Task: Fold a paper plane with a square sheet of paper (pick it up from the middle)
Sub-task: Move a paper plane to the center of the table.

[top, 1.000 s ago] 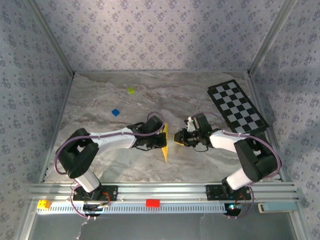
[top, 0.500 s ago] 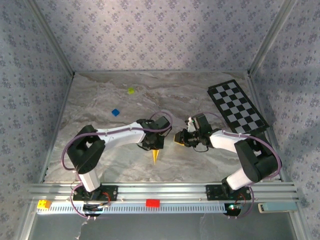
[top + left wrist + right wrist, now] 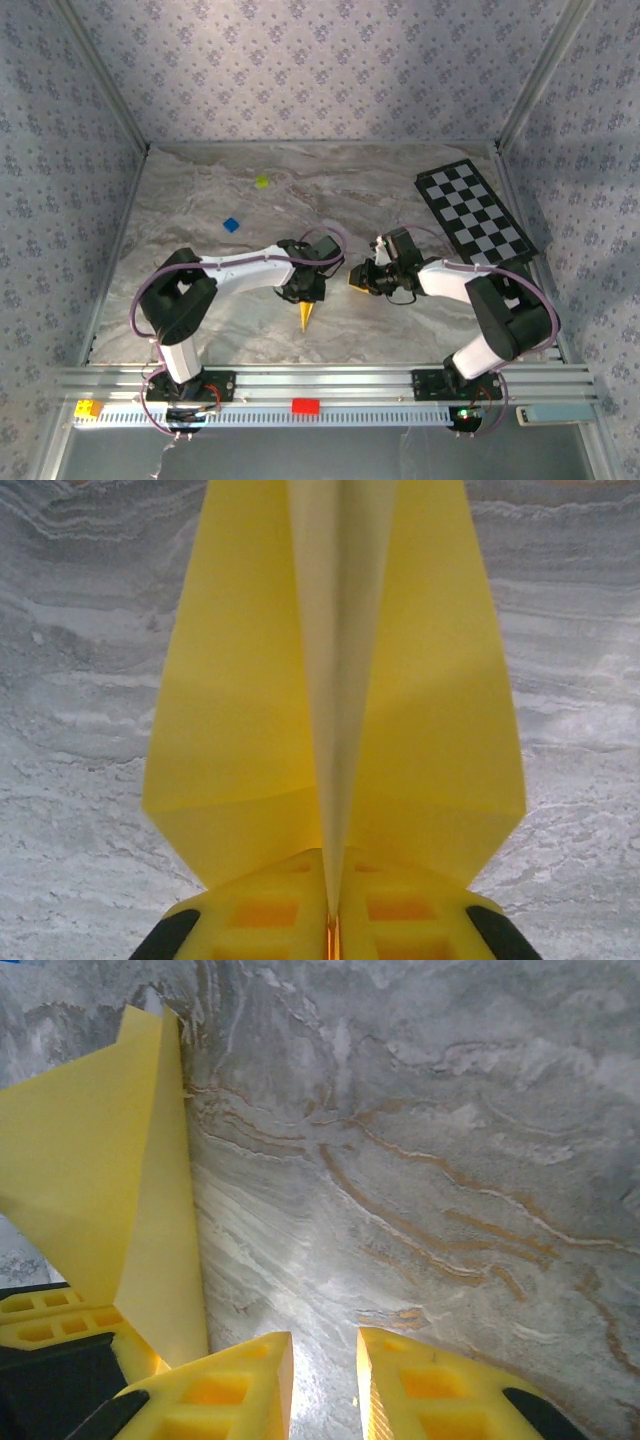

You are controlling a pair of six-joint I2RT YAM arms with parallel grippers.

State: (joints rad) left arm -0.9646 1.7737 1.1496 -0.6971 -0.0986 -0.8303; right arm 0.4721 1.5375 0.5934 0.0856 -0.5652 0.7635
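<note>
The paper plane (image 3: pixel 335 680) is a slim yellow dart with a central lengthwise crease and two wings spreading to either side. My left gripper (image 3: pixel 333 930) is shut on its crease. In the top view the left gripper (image 3: pixel 305 295) sits mid-table, and the plane's pointed tip (image 3: pixel 305 316) sticks out toward the near edge. My right gripper (image 3: pixel 356 282) hovers just to the right of it, apart from the paper. In the right wrist view, the right gripper (image 3: pixel 323 1360) is open with only marble between its fingers, and the plane (image 3: pixel 110 1180) stands at the left.
The black-and-white checkered board (image 3: pixel 474 212) lies at the back right. A tiny yellow-green block (image 3: pixel 262 181) and a blue block (image 3: pixel 231 224) sit at the back left. Patterned walls enclose the marble table (image 3: pixel 400 190). A red block (image 3: pixel 305 405) rests on the front rail.
The left gripper has swung left and turned with the plane, but the tip still points toward the near edge. The right arm has barely moved.
</note>
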